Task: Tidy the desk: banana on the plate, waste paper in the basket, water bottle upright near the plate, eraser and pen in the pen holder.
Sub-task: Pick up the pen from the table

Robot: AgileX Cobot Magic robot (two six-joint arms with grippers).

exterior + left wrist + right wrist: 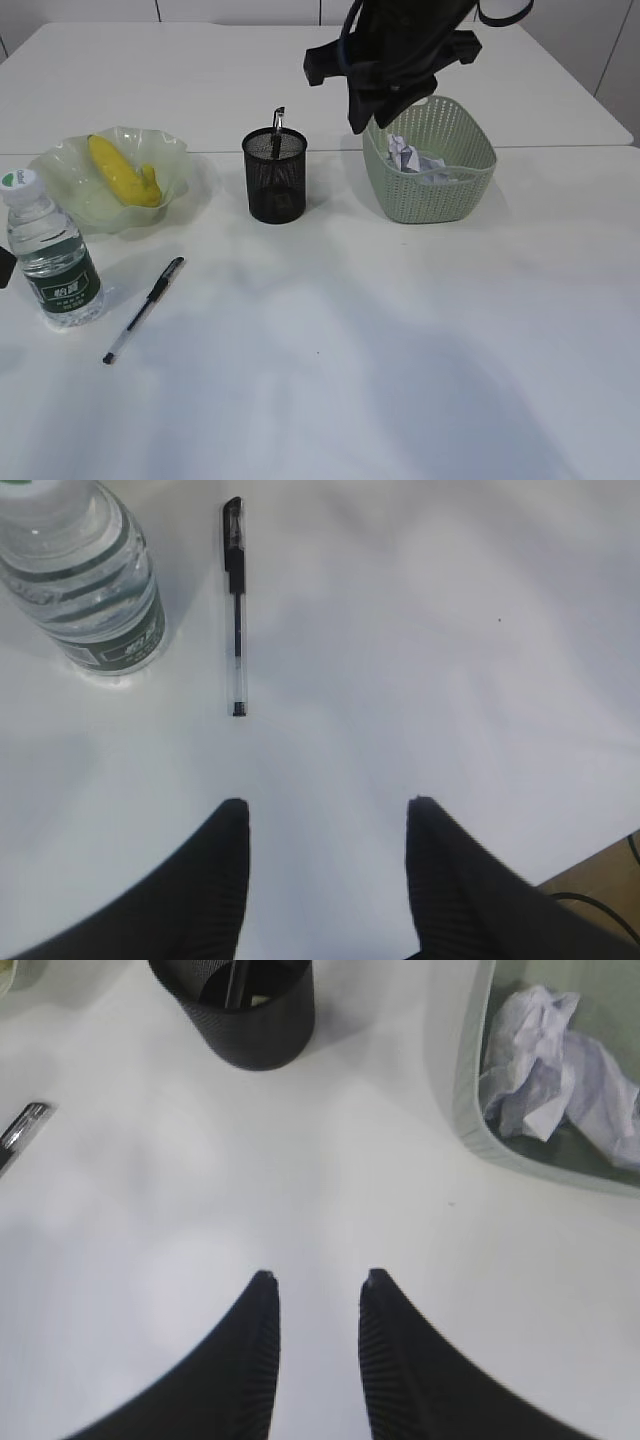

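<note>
Take the pen holder (pixel 274 176) as your landmark. To its left the banana (pixel 124 172) already lies on the plate (pixel 60 160), to its right the waste paper (pixel 412 158) sits in the basket (pixel 430 190), and the water bottle (pixel 52 255) stands upright in front of the plate, so those steps look done to you. One pen already pokes out of the holder; whether the eraser is in there you cannot tell through the mesh. What remains, by this reading, is the pen (pixel 145 308) lying flat on the table to the front-left of the holder, just beside the bottle and apart from it. Your left gripper (pixel 325 815) hangs above bare table with its jaws well apart and nothing between them, the pen ahead of its fingertips. Your right gripper (pixel 318 1282) has its jaws moderately parted, also holding nothing, over the table between holder and basket. The next move probably calls for the left gripper to straddle the barrel across its length, close low against the table, then carry it tip-down into the holder.
</note>
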